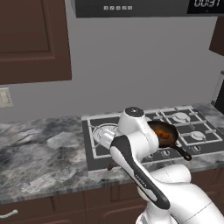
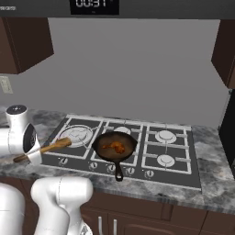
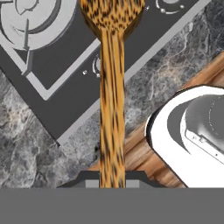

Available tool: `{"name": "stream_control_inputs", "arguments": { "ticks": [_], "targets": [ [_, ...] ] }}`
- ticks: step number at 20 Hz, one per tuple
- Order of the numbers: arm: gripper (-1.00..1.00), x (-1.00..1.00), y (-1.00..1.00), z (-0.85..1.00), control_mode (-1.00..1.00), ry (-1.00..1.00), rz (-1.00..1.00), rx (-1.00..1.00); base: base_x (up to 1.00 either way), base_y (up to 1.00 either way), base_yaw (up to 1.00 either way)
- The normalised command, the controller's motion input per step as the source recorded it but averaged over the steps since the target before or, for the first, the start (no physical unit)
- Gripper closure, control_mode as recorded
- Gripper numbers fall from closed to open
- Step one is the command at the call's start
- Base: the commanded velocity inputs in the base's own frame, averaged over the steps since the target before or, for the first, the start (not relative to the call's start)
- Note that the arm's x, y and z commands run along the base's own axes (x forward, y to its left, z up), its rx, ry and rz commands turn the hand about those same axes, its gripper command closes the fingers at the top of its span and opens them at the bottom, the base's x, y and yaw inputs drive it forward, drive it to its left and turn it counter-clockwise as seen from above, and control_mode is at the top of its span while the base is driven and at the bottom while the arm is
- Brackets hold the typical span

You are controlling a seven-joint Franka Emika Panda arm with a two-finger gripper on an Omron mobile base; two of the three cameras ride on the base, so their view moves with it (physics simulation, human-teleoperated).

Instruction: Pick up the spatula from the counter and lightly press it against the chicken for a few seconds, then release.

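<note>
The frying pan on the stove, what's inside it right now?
One browned piece of chicken lies near the middle of the dark frying pan; the rest of its floor looks bare. The burner under the pan is covered.

The blade of your spatula (image 3: pixel 112 96) runs off the hand view's top edge; in the left base view the arm (image 1: pixel 135 162) covers the pan's (image 1: pixel 173 130) left side.

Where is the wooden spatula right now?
In the right base view, the wooden spatula is at the left, held in the tool, over the stove edge, left of the frying pan.
</note>
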Motion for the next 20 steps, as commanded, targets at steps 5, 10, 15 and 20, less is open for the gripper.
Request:
{"name": "stream_control_inputs", "arguments": {
  "ticks": [5,10,15,20],
  "targets": [
    [1.00,0.01,-0.33,0.14,-1.00,0.00,-0.05,0.00,0.00,0.00,0.00],
    [1.00,0.04,-0.39,0.14,-1.00,0.00,-0.05,0.00,0.00,0.00,0.00],
    [1.00,0.10,-0.30,0.10,-1.00,0.00,-0.04,0.00,0.00,0.00,0.00],
    [1.00,0.13,-0.28,0.07,-1.00,0.02,-0.04,0.00,0.00,0.00,0.00]
  ]
}}
